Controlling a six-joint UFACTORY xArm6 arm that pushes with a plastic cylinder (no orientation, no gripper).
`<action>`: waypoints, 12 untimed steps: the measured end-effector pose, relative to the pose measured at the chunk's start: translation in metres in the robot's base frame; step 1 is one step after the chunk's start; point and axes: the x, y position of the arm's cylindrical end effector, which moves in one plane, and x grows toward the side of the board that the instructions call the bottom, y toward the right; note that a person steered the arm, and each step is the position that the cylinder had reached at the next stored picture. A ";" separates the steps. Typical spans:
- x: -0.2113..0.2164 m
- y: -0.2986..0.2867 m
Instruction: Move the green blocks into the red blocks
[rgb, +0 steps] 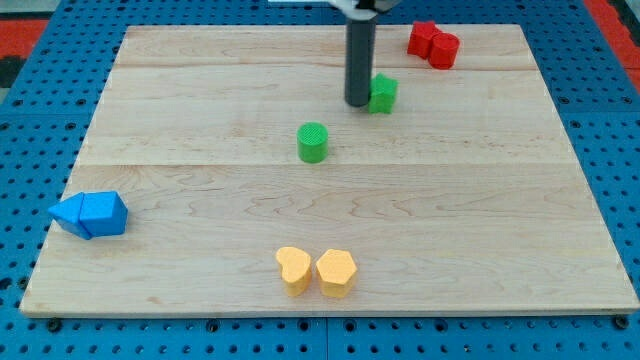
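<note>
My tip (357, 101) rests on the board right at the left side of a green block (383, 93), touching or nearly touching it. A green cylinder (313, 142) stands below and to the left of the tip, apart from it. Two red blocks (433, 43) sit pressed together near the view's top right, up and to the right of the green block.
Two blue blocks (90, 214) lie together at the view's left edge of the wooden board (200, 100). Two yellow blocks (316, 270) sit side by side near the view's bottom edge. A blue pegboard surrounds the board.
</note>
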 end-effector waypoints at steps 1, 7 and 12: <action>-0.025 0.042; 0.124 0.066; 0.076 -0.129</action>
